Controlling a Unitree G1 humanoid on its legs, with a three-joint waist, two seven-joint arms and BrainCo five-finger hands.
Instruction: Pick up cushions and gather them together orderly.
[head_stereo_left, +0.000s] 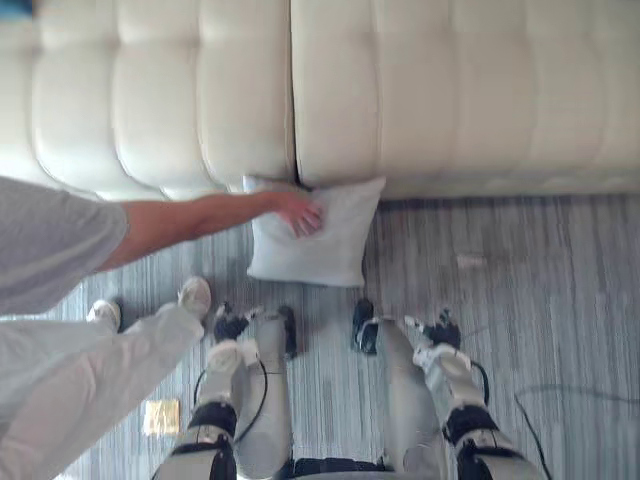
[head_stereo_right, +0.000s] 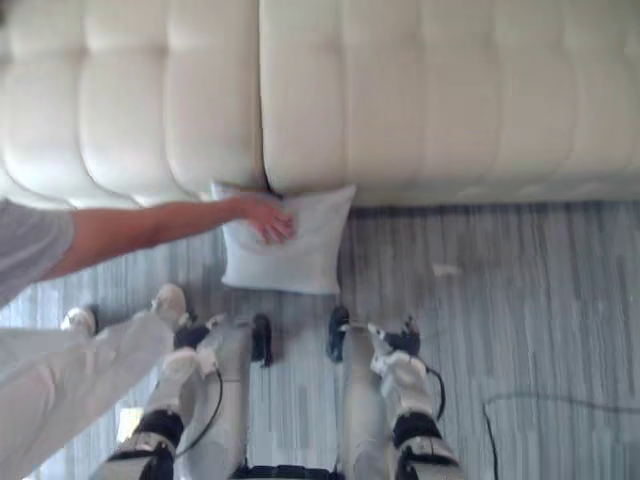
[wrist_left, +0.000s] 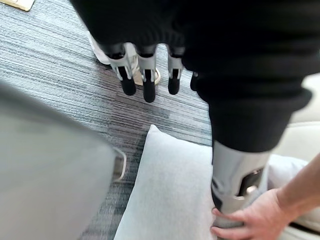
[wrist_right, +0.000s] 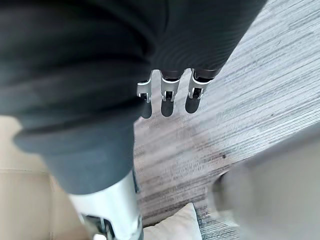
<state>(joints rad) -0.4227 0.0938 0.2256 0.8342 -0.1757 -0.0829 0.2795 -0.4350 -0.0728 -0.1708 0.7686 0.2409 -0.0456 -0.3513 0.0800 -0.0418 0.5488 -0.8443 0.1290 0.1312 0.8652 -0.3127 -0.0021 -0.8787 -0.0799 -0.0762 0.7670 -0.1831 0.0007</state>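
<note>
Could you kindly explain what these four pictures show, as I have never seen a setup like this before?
This is a two-legged humanoid robot with two arms, each ending in a hand. The two wide pictures come from a stereo camera on its head, looking down. The other two come from cameras on its wrists, each looking along its own hand. Ahead stands a white sofa. On the striped carpet a pale cushion lies with one edge at the sofa's base, and a person's hand rests on it. The left hand and the right hand hang with straight fingers above the carpet and hold nothing.
</note>
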